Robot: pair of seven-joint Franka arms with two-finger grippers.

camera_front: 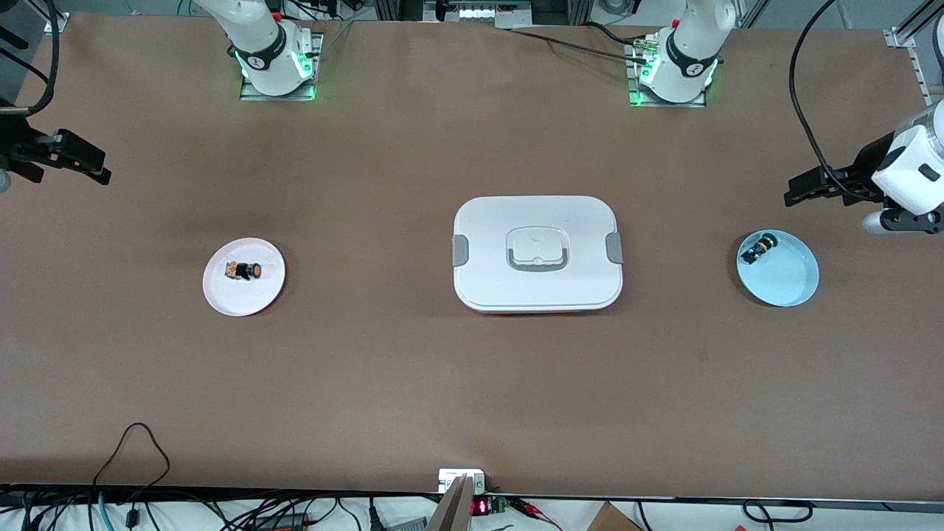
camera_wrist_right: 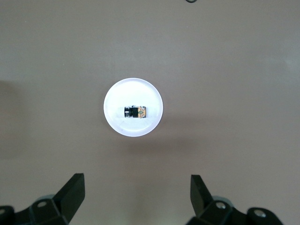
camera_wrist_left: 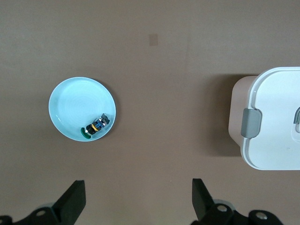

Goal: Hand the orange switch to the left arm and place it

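Observation:
The orange switch (camera_front: pixel 245 271) lies on its side on a small white plate (camera_front: pixel 236 299) toward the right arm's end of the table. The right wrist view shows the orange switch (camera_wrist_right: pixel 135 112) on that plate (camera_wrist_right: pixel 133 91). My right gripper (camera_front: pixel 103 168) is open and empty in the air at that end of the table; its jaws stand wide apart in its wrist view (camera_wrist_right: pixel 137 194). The white box (camera_front: pixel 537 253) stands shut mid-table. My left gripper (camera_front: pixel 789 193) is open and empty in the air near a light blue plate (camera_front: pixel 785 280); its jaws stand wide apart in its wrist view (camera_wrist_left: pixel 138 197).
A black-and-blue switch with a green cap (camera_front: pixel 758 248) lies on the light blue plate, toward the left arm's end. The left wrist view shows that switch (camera_wrist_left: pixel 96 125), that plate (camera_wrist_left: pixel 77 101) and one end of the box (camera_wrist_left: pixel 276 117). Cables hang along the table's nearest edge.

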